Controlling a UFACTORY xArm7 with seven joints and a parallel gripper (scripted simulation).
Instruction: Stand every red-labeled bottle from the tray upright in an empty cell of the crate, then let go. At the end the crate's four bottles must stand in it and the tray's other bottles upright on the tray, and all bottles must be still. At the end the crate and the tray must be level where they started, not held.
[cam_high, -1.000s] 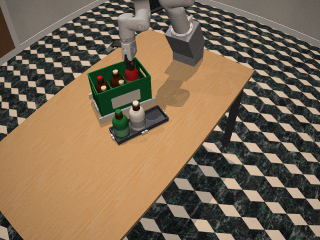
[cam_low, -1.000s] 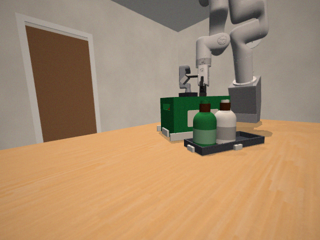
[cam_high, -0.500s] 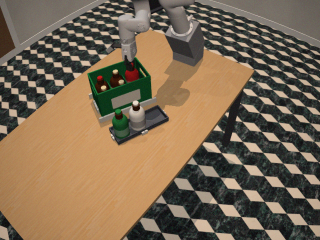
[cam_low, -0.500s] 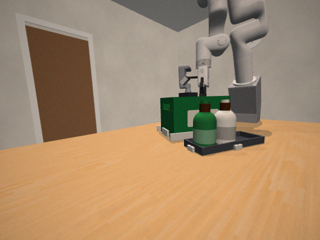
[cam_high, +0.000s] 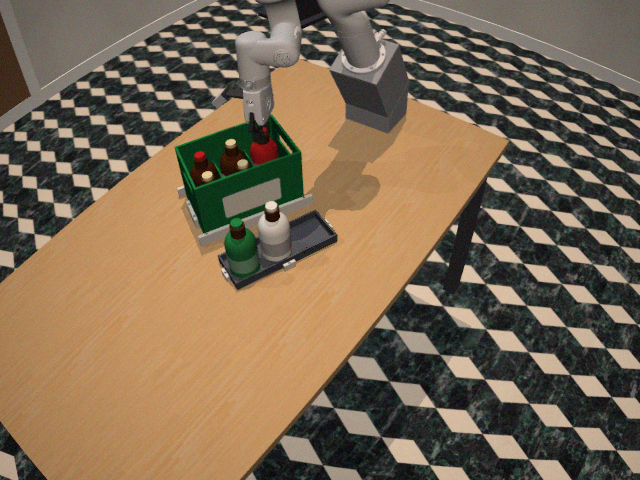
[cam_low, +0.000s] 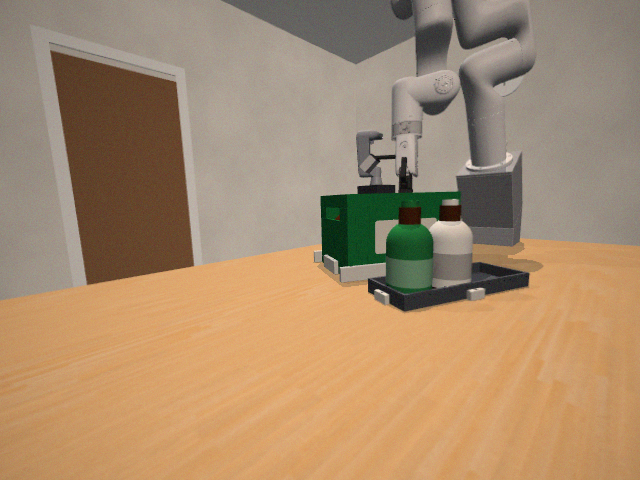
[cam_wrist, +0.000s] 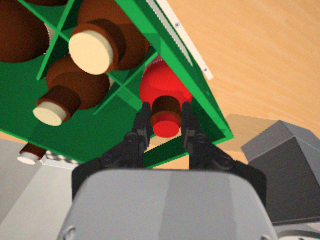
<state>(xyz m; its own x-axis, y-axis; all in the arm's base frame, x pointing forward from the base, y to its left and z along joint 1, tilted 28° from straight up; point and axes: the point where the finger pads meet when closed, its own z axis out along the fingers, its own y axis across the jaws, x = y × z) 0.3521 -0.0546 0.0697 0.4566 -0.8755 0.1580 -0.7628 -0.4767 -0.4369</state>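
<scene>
The green crate (cam_high: 240, 173) stands on the table behind the dark tray. My gripper (cam_high: 256, 129) is shut on the neck of the red-labeled bottle (cam_high: 264, 147), which stands upright in the crate's far right cell. The wrist view shows the fingers on either side of its neck below the red cap, with the bottle's body (cam_wrist: 162, 87) inside the cell. Several brown bottles (cam_high: 217, 161) fill other cells of the crate. A green bottle (cam_high: 240, 248) and a white bottle (cam_high: 273, 233) stand upright at the tray's left end.
The arm's grey base block (cam_high: 372, 87) stands at the table's far edge, to the right of the crate. In the exterior view the crate (cam_low: 372, 229) is partly hidden behind the tray bottles (cam_low: 429, 248). A brown door (cam_low: 121, 170) is at the left wall.
</scene>
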